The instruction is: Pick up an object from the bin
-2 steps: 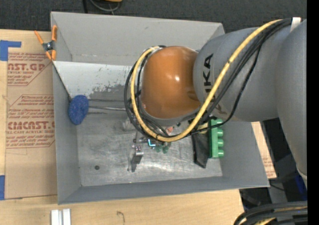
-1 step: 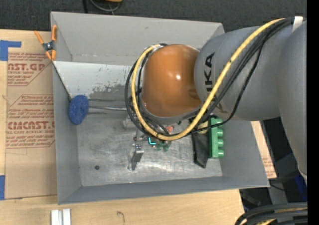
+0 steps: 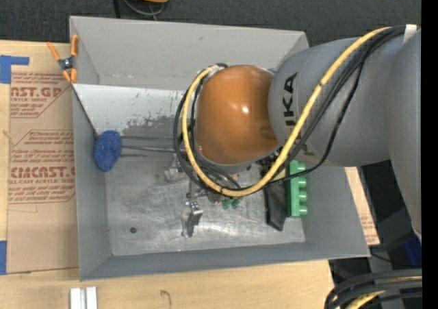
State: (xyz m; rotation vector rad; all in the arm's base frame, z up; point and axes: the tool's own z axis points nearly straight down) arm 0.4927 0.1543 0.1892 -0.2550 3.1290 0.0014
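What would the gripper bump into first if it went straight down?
Probably the bare bin floor; nothing seems to lie under the gripper, though depth is hard to judge. The blue ball sits well aside.

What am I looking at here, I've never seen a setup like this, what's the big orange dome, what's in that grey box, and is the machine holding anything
This is one picture, taken by a camera that looks down into the box from above and a little to one side. The large grey shape coming in from the right is a robot arm. The orange dome is a cover on its wrist, with cables looped round it, so it is part of the machine. Below it hangs the gripper, the tool it grabs with, low over a bare patch of floor near the front of the grey metal bin.

In the bin lie a blue fuzzy ball against the left wall and, at the right, a green studded block beside a flat black piece. I cannot tell that the gripper holds anything.
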